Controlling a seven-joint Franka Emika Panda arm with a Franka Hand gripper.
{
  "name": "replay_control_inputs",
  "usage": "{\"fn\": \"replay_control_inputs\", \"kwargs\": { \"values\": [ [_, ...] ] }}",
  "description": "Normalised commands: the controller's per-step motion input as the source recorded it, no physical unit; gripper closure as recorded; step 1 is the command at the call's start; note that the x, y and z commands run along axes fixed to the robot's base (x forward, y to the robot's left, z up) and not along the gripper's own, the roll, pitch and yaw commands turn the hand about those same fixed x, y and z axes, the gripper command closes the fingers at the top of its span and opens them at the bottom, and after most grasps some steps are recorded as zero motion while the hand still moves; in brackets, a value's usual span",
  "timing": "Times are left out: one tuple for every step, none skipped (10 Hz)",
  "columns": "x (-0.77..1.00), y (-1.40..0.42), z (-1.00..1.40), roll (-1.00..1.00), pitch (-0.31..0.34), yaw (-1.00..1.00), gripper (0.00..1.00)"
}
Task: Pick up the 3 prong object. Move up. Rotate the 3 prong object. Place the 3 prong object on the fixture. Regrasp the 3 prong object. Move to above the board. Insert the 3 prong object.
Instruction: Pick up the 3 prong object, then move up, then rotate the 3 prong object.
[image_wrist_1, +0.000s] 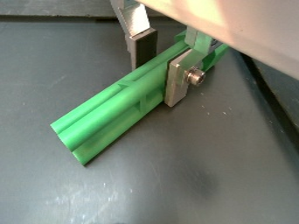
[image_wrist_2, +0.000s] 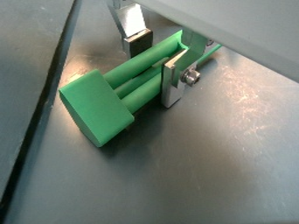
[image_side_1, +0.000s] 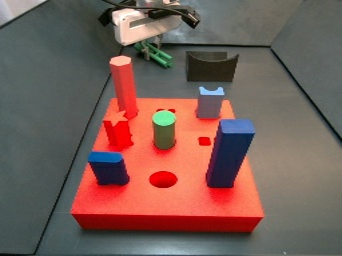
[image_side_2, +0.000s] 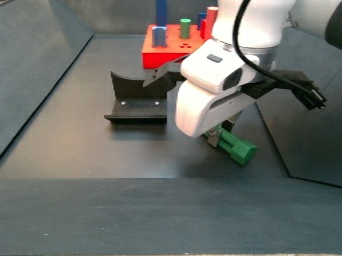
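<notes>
The hand (image_side_2: 218, 137) sat low over the dark worktop (image_side_2: 94, 150) in the lower right middle of a side view, under the white arm, and in the upper middle of a side view (image_side_1: 151, 48) it showed behind the red board (image_side_1: 174, 205). The green bar (image_wrist_1: 111, 118) lay flat on the worktop, and both wrist views showed it passing between the two silver fingers (image_wrist_1: 177, 80), one finger on each side of it, with the pads at or very near its sides; whether they pressed on it could not be told. In a wrist view (image_wrist_2: 117, 96) the bar's flat end stuck out well past the fingers toward the camera. In a side view only the bar's end (image_side_2: 238, 148) showed, poking out below the hand toward the lower right of the frame. The dark fixture (image_side_2: 136, 100) stood to the left of the hand in that view, apart from the bar, and the board (image_side_2: 177, 45) lay farther back near the top middle. In a side view the fixture (image_side_1: 210, 67) stood just beyond the board's far edge, to the right of the hand.
</notes>
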Motion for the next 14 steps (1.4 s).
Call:
{"fn": "replay_control_inputs", "kwargs": {
  "values": [
    [0.0, 0.0, 0.0, 0.0, 0.0, 0.0, 1.0],
    [0.0, 0.0, 0.0, 0.0, 0.0, 0.0, 1.0],
    [0.0, 0.0, 0.83, 0.0, 0.0, 0.0, 1.0],
    [-0.05, 0.04, 0.77, 0.0, 0.031, -0.01, 1.0],
    [-0.04, 0.03, 0.67, 0.01, 0.044, -0.02, 1.0],
    [-0.03, 0.02, 0.54, 0.02, 0.052, -0.02, 1.0],
    [-0.03, 0.01, 0.39, 0.03, 0.06, -0.03, 1.0],
    [-0.02, 0.01, 0.19, 0.05, 0.064, -0.02, 1.0],
    [0.07, -0.78, 0.83, 0.0, 0.0, 0.0, 1.0],
    [0.07, -0.75, 0.78, 0.01, 0.002, 0.02, 1.0],
    [0.01, -0.51, 0.67, 0.04, 0.019, 0.03, 1.0],
    [0.0, -0.38, 0.59, 0.06, 0.028, 0.04, 1.0],
    [-0.01, -0.14, 0.41, 0.1, 0.056, 0.03, 1.0],
    [0.0, -0.09, 0.27, 0.11, 0.077, 0.03, 1.0]
  ]
}}
